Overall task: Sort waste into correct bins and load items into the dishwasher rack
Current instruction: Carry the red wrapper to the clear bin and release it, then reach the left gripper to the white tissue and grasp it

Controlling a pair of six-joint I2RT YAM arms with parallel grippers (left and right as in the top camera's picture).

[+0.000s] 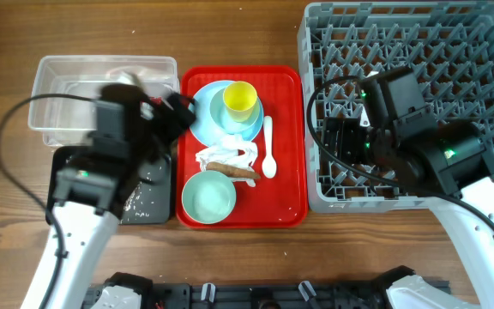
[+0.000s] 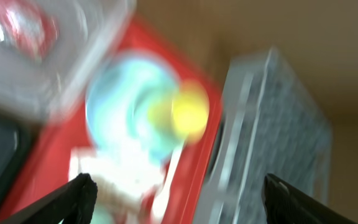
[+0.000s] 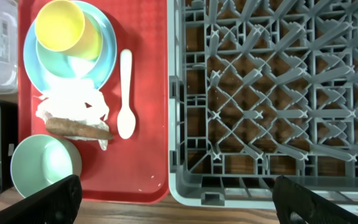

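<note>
My left gripper (image 1: pixel 177 106) is moving with jaws spread wide and nothing between them, over the seam where the clear tub (image 1: pixel 63 81) meets the red tray (image 1: pixel 286 197), at 10 o'clock from the tray's centre. Its wrist view is smeared, yet a red-and-white shape, probably the sauce packet (image 2: pixel 23 25), shows inside the tub, which I take to be the bin for packaging. The black tray (image 1: pixel 163 184), at 8 o'clock, carries scattered white grains (image 1: pixel 135 202), so I read it as the bin for food scraps. More waste lies at the red tray's centre: the crumpled paper (image 1: pixel 228 154) with a brown scrap (image 1: pixel 234 170) touching its near edge. That would explain why my left side is moving beside both bins. The dishes are not yet loaded. The yellow cup (image 1: pixel 240 99) is stacked on the light blue plate (image 1: pixel 208 120) at 12 o'clock, the pale green bowl (image 1: pixel 208 196) sits at 7 o'clock and a white spoon (image 1: pixel 268 146) at 3 o'clock. My right gripper (image 3: pixel 178 182), jaws fully apart and empty, hovers over the left edge of the dishwasher rack (image 1: pixel 453 51), which stands at 3 o'clock. There it is placed, I judge, to take the dishes across once the waste is cleared.
</note>
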